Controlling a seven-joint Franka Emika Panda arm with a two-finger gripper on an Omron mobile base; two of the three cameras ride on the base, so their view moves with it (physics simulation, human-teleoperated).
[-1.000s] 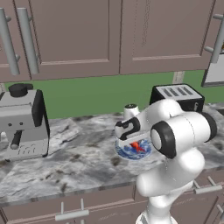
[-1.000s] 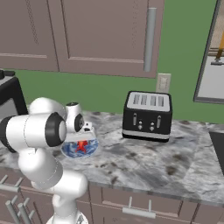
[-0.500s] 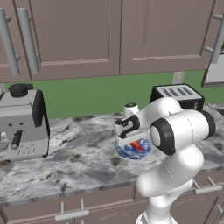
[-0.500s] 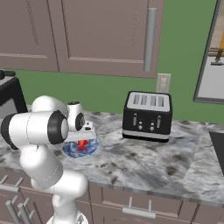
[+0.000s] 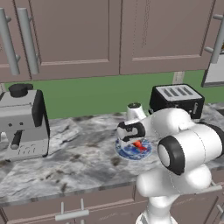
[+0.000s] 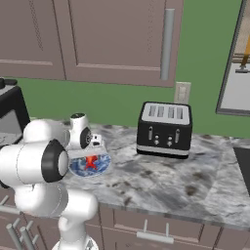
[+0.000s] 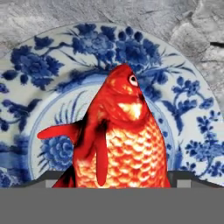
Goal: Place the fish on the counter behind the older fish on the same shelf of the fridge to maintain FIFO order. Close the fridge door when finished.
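Early stage: gripper (image 5: 136, 141) poised directly over the fish (image 7: 120, 140) on its plate (image 7: 39, 70), jaws' grip undeterminable; fridge placement outstanding.

I see the red-orange fish (image 7: 120, 140) with scales on a white plate (image 7: 39, 70) with blue flowers; the worktop (image 5: 74, 148) is grey-white marbled.

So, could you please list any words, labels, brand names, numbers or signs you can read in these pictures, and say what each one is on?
No readable text anywhere.
Plate: blue floral pattern, no lettering.
Toaster: small front controls, no legible marks.
Coffee machine: no visible brand or label.
Fish: scales and an eye, no tag.
Framed panel on the wall: cut off at the edge, too blurred to tell whether it carries text.
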